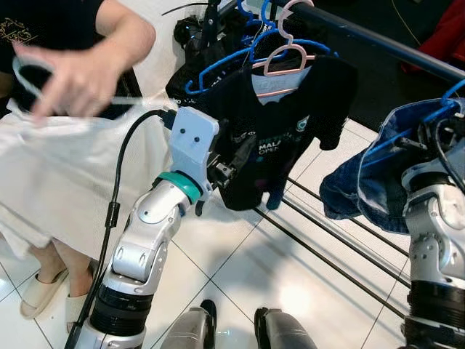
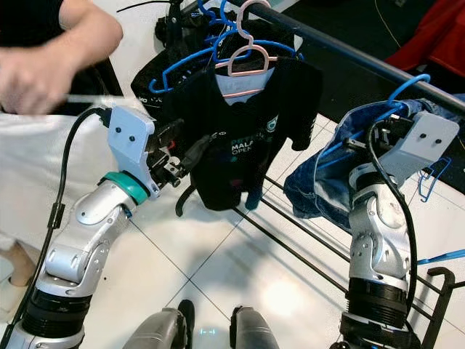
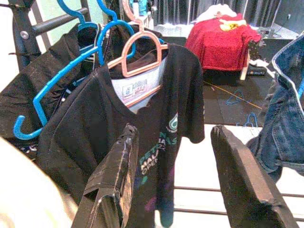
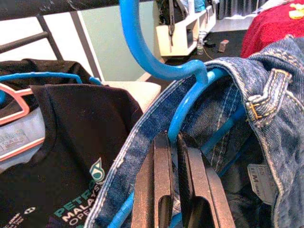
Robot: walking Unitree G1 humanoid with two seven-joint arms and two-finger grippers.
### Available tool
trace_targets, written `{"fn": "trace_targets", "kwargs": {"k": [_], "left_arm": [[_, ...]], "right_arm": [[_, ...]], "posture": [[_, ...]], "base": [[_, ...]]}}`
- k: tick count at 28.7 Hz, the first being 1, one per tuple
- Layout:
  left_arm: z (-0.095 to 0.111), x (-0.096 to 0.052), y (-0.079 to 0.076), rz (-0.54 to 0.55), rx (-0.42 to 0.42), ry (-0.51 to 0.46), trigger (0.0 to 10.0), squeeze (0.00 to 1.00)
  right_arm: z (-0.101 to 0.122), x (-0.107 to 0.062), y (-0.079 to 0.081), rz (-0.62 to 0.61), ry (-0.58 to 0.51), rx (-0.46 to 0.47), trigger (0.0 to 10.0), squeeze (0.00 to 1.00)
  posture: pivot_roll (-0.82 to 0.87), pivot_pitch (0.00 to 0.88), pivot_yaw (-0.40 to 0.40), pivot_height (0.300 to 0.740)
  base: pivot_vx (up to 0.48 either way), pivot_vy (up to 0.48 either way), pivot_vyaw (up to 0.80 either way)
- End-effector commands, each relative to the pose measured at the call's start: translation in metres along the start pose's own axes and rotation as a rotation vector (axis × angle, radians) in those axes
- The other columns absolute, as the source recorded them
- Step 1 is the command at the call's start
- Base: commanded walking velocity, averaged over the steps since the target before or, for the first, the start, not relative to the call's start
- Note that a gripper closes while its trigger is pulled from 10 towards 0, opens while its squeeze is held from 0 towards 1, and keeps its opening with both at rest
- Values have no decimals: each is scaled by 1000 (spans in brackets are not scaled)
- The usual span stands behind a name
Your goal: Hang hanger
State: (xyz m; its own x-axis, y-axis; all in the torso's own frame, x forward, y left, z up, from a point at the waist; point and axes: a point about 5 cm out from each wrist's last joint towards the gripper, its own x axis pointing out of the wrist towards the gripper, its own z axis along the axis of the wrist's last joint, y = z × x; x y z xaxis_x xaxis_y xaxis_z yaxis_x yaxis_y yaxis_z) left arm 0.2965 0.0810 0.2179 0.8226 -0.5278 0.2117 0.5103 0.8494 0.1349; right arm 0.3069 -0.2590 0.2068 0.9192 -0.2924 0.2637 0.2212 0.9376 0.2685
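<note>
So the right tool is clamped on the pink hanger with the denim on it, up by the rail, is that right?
Not quite. The hanger that the right tool is clamped on is blue, not pink, as the right wrist view shows. The denim garment does hang on it, up by the rail. The pink hanger carries the black T-shirt.

The person's hand (image 1: 76, 76) is smeared by motion, so the pale hanger (image 1: 29, 73) it holds is only a faint loop. The person is cut off above the chest, and the white garment (image 1: 51, 174) runs off the side. The blue hanger (image 4: 180, 95) under the denim garment (image 4: 237, 109) is mostly buried in the cloth. The right tool (image 4: 178, 190) is cropped at the frame edge. The small print on the black T-shirt (image 1: 280, 116) is too small to read fully.
</note>
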Motion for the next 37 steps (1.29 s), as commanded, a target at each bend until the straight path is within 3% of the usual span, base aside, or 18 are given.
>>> {"fn": "trace_targets", "kwargs": {"k": [1,5,6,11,12,13,14,23,24,25,26,37], "left_arm": [[-4,-1,-2,-5,-2,17,10000,0],[-4,0,-2,-7,-1,17,10000,0],[-4,0,-2,-8,0,17,10000,0],[-3,0,-1,-12,4,17,10000,0],[-3,0,-1,-12,5,16,10000,0],[-3,0,-1,-12,5,16,10000,0],[-3,1,-1,-12,7,16,10000,0],[-2,1,1,-3,13,16,10000,0],[-2,0,1,-1,15,15,10000,0],[-2,0,1,-1,15,15,10000,0],[-2,0,2,1,17,14,10000,0],[-1,1,3,2,21,12,10000,0]], "right_arm": [[1,1,-4,-13,-4,13,0,0],[1,1,-4,-10,-6,15,0,0],[2,1,-3,-7,-6,16,10000,0],[1,3,-2,-3,-5,13,10000,0],[0,4,-1,4,-4,13,10000,212],[0,4,-1,4,-4,13,10000,212],[-1,5,1,18,-1,22,10000,1000],[-4,15,7,60,22,46,10000,1000],[-4,18,7,73,33,59,10000,557],[-4,18,7,73,33,59,10000,557],[-4,22,7,86,42,75,10000,0],[1,33,11,160,47,125,10000,0]], "posture": [[-91,104,44,740],[-91,104,45,740],[-92,103,47,740],[-89,98,51,740],[-89,98,51,740],[-89,98,51,740],[-82,96,51,740],[-69,90,49,740],[-69,90,49,740],[-69,90,49,740],[-68,87,49,740],[-65,87,52,740]], "base": [[0,0,0],[0,0,0],[0,0,0],[0,0,0],[0,0,0],[0,0,0],[0,0,0],[0,0,0],[0,0,0],[0,0,0],[0,0,0],[0,0,0]]}}
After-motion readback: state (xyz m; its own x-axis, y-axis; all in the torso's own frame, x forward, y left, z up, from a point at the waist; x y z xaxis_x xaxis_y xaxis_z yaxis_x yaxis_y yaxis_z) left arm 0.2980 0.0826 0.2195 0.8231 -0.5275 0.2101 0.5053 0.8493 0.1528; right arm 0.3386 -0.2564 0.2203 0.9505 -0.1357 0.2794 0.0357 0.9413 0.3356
